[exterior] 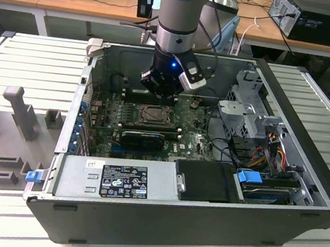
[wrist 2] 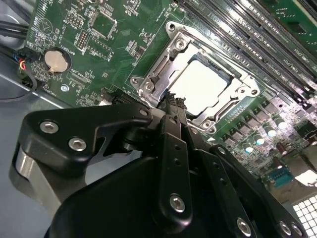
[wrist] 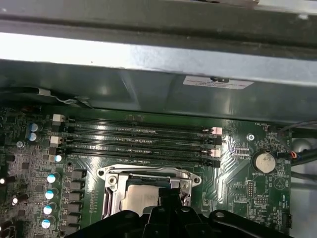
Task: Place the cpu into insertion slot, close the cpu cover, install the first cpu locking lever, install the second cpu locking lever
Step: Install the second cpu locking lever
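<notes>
The tool (wrist 2: 171, 101), fingers pressed together, hovers at the closed cpu cover (wrist 2: 163, 69); the cpu (wrist 2: 200, 84) sits in the insertion slot. A slip could probably scrape the green motherboard (wrist 2: 99, 49).

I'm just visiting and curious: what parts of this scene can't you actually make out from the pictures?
- Near edge of the cpu cover: second wrist view, hidden behind the gripper.
- Locking levers' state: too small in the exterior view.
- Near part of the insertion slot: first wrist view, covered by the gripper.
</notes>
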Tool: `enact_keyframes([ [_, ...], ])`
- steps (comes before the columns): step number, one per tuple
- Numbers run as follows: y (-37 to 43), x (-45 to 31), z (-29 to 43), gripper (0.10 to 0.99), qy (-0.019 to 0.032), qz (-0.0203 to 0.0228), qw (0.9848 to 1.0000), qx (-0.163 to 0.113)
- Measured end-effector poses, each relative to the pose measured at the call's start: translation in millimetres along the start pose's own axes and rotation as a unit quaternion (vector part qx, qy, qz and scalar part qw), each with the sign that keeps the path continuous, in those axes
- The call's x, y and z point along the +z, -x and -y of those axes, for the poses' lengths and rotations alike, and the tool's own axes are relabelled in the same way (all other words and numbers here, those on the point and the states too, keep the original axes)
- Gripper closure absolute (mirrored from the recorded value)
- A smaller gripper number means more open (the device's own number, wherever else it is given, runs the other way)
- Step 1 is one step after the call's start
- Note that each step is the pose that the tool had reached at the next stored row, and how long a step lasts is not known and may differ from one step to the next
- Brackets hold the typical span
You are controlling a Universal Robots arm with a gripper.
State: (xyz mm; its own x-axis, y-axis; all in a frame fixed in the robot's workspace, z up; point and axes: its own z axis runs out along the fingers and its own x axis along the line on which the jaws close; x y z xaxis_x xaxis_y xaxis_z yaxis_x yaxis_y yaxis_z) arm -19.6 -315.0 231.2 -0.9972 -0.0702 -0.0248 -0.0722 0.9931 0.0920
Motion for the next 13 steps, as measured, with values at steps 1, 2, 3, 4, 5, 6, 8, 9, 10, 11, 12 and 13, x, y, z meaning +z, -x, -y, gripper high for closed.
enact_keyframes([
  [1,0.0,-1.1,-0.1,0.980,0.0000,0.0000,1.0000,0.000],
  [2,0.1,-3.4,-0.3,0.980,0.0000,0.0000,1.0000,0.000],
  [3,0.2,-5.9,-0.5,0.980,0.0000,0.0000,1.0000,0.000],
  [4,0.3,-10.9,-1.0,0.980,0.0001,0.0001,1.0000,0.000],
  [5,0.4,-12.3,-0.9,0.980,0.0000,0.0000,1.0000,0.000],
  [6,0.4,-12.5,-0.4,0.980,0.0001,0.0000,1.0000,0.000],
  [8,0.2,-12.7,0.9,0.980,0.0000,0.0000,1.0000,0.000],
  [9,0.2,-12.7,1.4,0.980,0.0000,0.0000,1.0000,0.000],
  [10,0.1,-12.6,1.9,0.980,0.0001,0.0000,1.0000,0.000],
  [11,0.1,-12.5,2.4,0.980,0.0000,0.0001,1.0000,0.000],
  [12,0.1,-12.5,2.8,0.980,0.0000,0.0000,1.0000,0.000],
  [13,0.0,-12.5,3.4,0.980,0.0000,0.0000,1.0000,0.000],
])
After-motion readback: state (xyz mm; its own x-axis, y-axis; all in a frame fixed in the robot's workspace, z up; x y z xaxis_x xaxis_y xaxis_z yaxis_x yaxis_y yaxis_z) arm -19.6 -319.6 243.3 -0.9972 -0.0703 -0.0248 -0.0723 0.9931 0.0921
